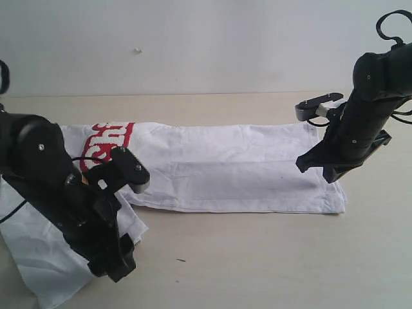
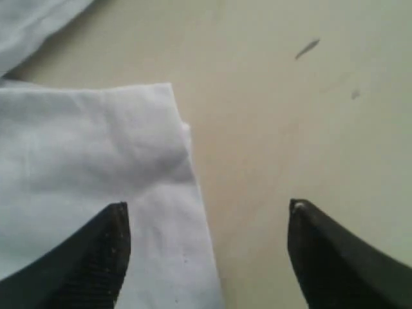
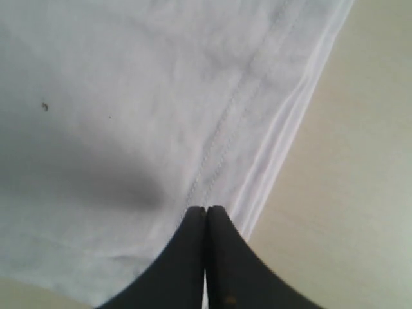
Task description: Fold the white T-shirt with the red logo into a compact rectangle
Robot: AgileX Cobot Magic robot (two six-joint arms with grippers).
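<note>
- Pincer check, left gripper (image 2: 206,212): spread wide, gripping nothing, straddling a folded shirt edge and bare table (image 1: 257,257).
- Mid-table: white T-shirt (image 1: 225,167) flat in a long folded band, red logo (image 1: 106,145) peeking at left end.
- Right gripper (image 3: 206,209): pressed together, over the hem.

There is one white T-shirt (image 1: 232,167), with one red logo (image 1: 109,145) on it, on one desk (image 1: 257,257). Two grippers are in view, the left gripper (image 2: 207,212) and the right gripper (image 3: 206,215), each with two jaws.
</note>
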